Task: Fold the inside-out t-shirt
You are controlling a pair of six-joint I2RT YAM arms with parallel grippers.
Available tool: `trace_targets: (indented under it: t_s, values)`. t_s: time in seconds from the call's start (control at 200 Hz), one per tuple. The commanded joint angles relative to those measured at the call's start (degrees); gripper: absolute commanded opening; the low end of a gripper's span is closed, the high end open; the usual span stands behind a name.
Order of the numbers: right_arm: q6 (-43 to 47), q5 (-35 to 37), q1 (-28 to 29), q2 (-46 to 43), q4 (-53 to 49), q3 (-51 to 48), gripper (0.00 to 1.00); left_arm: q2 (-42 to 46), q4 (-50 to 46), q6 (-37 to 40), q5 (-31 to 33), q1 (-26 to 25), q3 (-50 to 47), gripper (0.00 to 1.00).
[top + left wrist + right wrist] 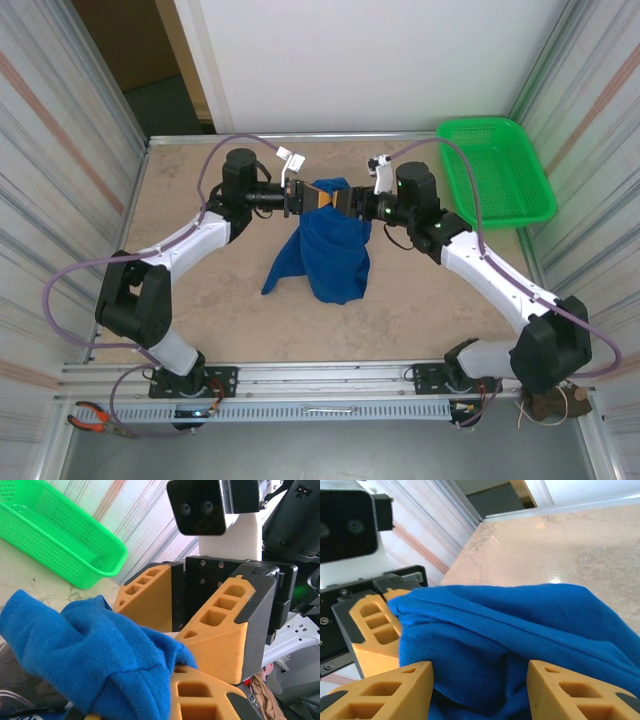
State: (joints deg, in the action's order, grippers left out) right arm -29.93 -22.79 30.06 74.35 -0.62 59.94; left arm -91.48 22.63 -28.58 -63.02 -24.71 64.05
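Note:
The inside-out t-shirt [330, 250] is royal blue and hangs in a bunched drape from the two grippers down onto the tan table [200, 300]. My left gripper [318, 199] is shut on its top edge; in the left wrist view the cloth [90, 650] wraps over my orange fingers [210, 695]. My right gripper [345, 203] faces the left one, almost touching it. In the right wrist view its jaws [480, 690] stand apart with a thick fold of the shirt [520, 630] lying between them, unpinched. The left gripper's orange finger [375, 625] shows just beyond the cloth.
A green mesh basket [495, 170] stands at the back right corner of the table, and also appears in the left wrist view [60, 545]. Ribbed metal walls close in both sides. Orange-handled pliers [95, 417] lie off the table at the near left.

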Motion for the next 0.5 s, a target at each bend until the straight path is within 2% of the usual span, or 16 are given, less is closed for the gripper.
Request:
trace_targets:
  t_s: [0.0,0.1,0.155,0.24,0.291,0.436,0.496]
  values:
    - [-1.9,-2.7,0.6,1.1,4.2,2.3,0.48,2.2,2.0,0.0,-2.0,-0.3,-0.1,0.00]
    - [-2.6,-3.2,0.6,2.1,4.8,2.7,0.42,2.1,1.9,0.0,-2.0,-0.4,-0.1,0.00]
    - [-2.9,-3.5,0.6,2.6,5.0,3.0,0.35,2.1,1.7,0.1,-2.0,-0.5,0.0,0.00]
    - [-3.3,-3.9,0.6,2.9,5.6,3.1,0.16,2.0,1.6,0.1,-2.1,-0.5,0.0,0.00]
    - [-3.4,-3.9,0.5,2.8,5.6,3.3,0.00,2.0,1.6,0.2,-2.1,-0.5,0.0,0.00]
    - [-4.1,-3.9,-0.4,1.0,5.6,3.4,0.00,1.8,1.2,0.7,-1.6,-0.5,-0.3,0.00]
    - [-4.7,-3.9,-0.9,-0.3,6.1,3.1,0.00,1.8,0.8,1.0,-1.2,-0.4,-0.5,0.05]
